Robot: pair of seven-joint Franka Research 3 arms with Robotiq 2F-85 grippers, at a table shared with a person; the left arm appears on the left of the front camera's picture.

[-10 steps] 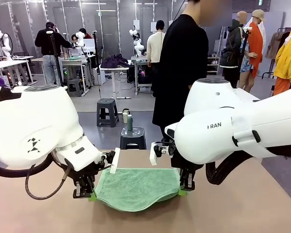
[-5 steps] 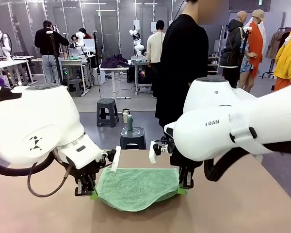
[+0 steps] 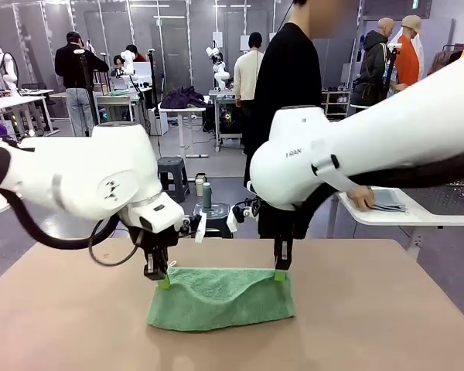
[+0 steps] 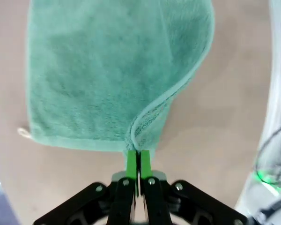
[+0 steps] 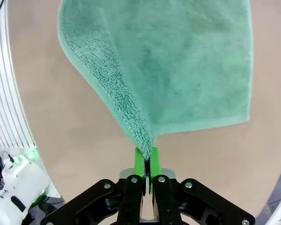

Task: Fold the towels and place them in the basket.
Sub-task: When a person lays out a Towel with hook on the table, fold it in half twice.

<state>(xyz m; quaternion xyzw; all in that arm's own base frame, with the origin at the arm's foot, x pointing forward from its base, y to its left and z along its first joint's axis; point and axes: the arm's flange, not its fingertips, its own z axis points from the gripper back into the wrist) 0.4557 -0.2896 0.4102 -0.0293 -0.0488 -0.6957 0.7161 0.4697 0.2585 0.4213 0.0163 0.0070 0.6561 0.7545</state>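
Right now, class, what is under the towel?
The towel rests on the table, its near corners pinched by the left gripper and right gripper. Anything else beneath is hidden by the cloth.

One towel; two hands: left hand, right hand; one table; one person opposite.

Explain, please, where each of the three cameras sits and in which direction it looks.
Front view: sits between the arms on the robot's side, looks across the table at the person; the left gripper and right gripper show, each pinching a corner of the towel.
Left wrist view: sits on the left wrist, looks down along its shut green-padded fingers at the towel.
Right wrist view: sits on the right wrist, looks down likewise; its own shut fingers show.
Shared: every view shows the same towel on the table.
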